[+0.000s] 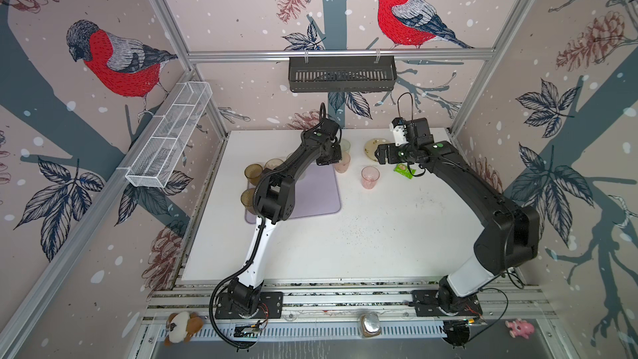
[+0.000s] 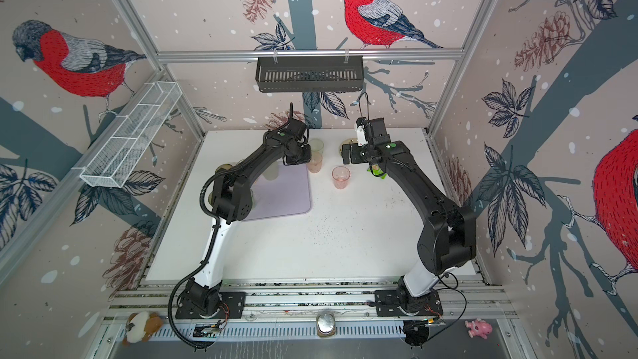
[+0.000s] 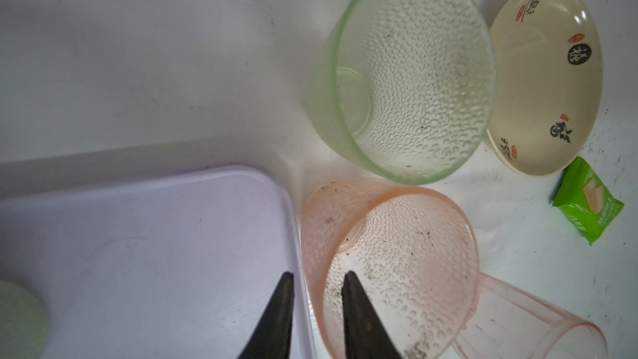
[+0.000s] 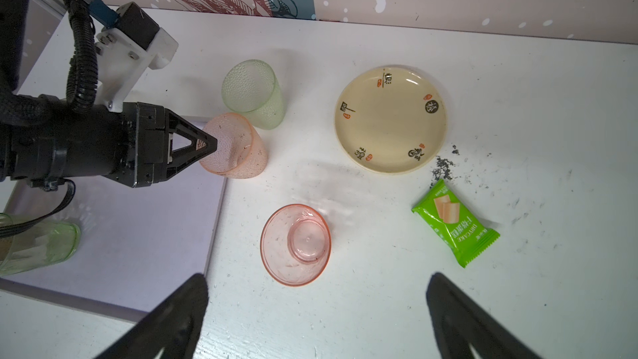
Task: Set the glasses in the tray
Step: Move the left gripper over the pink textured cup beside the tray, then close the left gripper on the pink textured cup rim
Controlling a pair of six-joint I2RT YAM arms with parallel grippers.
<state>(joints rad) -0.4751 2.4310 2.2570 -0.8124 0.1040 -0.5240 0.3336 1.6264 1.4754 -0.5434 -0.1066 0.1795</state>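
Observation:
The lilac tray (image 1: 321, 198) (image 3: 155, 253) lies left of centre. A pink glass (image 3: 397, 264) (image 4: 238, 150) stands just off its far right corner. My left gripper (image 3: 317, 276) (image 4: 209, 143) straddles this glass's wall, one finger inside and one outside, narrowly open with a gap showing at the outer finger. A pale green glass (image 3: 407, 70) (image 1: 344, 145) stands behind it. A second pink glass (image 4: 296, 245) (image 1: 370, 177) stands upright further right, in front of my open, empty right gripper (image 4: 319, 281) (image 1: 379, 155). Brown glasses (image 1: 253, 173) stand at the tray's left, partly hidden by my left arm.
A cream plate (image 4: 390, 119) (image 1: 372, 148) sits at the back under my right wrist. A green snack packet (image 4: 455, 224) lies beside it. A green glass (image 4: 38, 246) is on the tray. A black slotted basket (image 1: 341, 74) and a white mesh basket (image 1: 169, 136) hang on the walls.

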